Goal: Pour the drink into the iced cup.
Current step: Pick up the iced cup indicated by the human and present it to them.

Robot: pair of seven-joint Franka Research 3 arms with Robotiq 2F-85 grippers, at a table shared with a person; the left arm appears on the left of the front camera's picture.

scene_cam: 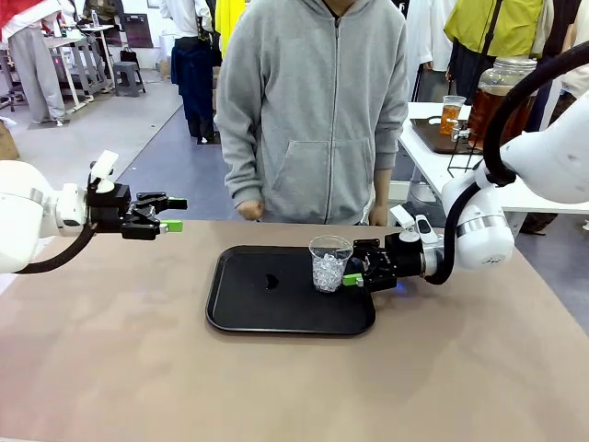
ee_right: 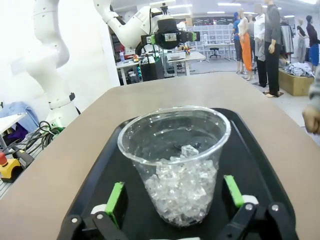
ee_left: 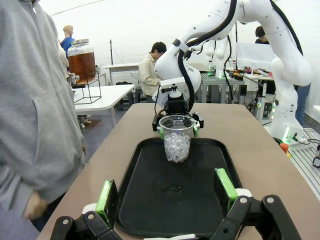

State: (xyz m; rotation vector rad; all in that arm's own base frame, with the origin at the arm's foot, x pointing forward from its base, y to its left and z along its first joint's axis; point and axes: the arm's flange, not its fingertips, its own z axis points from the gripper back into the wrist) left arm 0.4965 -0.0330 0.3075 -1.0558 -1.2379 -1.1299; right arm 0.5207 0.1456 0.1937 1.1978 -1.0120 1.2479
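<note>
The iced cup [scene_cam: 329, 264], clear plastic and about half full of ice, stands upright on the black tray [scene_cam: 258, 308]. My right gripper [scene_cam: 353, 273] is open, with a green pad on either side of the cup's lower half; in the right wrist view small gaps show between the fingers [ee_right: 117, 200] and the cup [ee_right: 177, 160]. My left gripper [scene_cam: 171, 215] hangs open and empty above the table's left part, pointing at the cup [ee_left: 177, 142]. A small clear cup of amber-brown drink [scene_cam: 451, 113] stands on a white side table at the far right.
A person in a grey hoodie [scene_cam: 313, 110] stands at the far edge, hands [scene_cam: 247, 210] low by the table. A large glass jar [scene_cam: 504, 87] of amber liquid sits on a stand beside the small cup. Bare brown tabletop [scene_cam: 110, 350] surrounds the tray.
</note>
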